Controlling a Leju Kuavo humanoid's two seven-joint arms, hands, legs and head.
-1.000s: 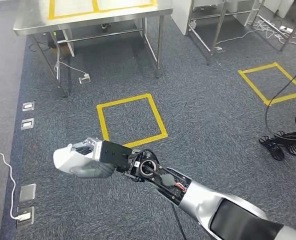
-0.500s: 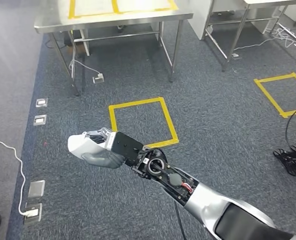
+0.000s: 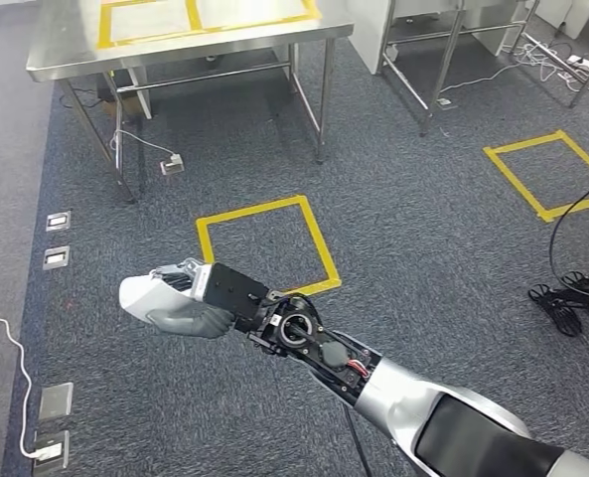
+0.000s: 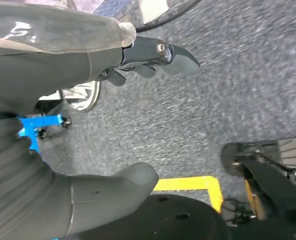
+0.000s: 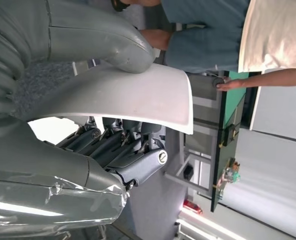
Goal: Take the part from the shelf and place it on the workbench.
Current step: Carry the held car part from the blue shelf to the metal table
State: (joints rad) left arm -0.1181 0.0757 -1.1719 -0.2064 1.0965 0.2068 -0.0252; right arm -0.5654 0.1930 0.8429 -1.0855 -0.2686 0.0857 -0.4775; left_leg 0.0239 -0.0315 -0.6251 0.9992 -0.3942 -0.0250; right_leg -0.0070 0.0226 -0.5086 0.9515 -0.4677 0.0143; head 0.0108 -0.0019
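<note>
My right arm reaches across the head view to the left, above the carpet. My right hand (image 3: 188,305) grips a white curved part (image 3: 136,295). In the right wrist view the thumb (image 5: 101,37) presses on one face of the white part (image 5: 146,97) and the dark fingers (image 5: 135,150) lie curled against the other face. The steel workbench (image 3: 59,52), marked with yellow tape rectangles, stands at the far left beyond the hand. My left hand (image 4: 56,55) hangs over the carpet with its thumb and fingers apart and nothing between them.
A yellow tape square (image 3: 264,243) lies on the carpet just beyond my right hand, another (image 3: 549,174) at the right. Floor sockets (image 3: 57,221) and a white cable (image 3: 14,358) sit at the left, black cables (image 3: 572,293) at the right. A person (image 5: 214,30) stands near a shelf.
The whole picture swung right, then back left, so the camera moved. My right hand keeps the same hold on the white part throughout.
</note>
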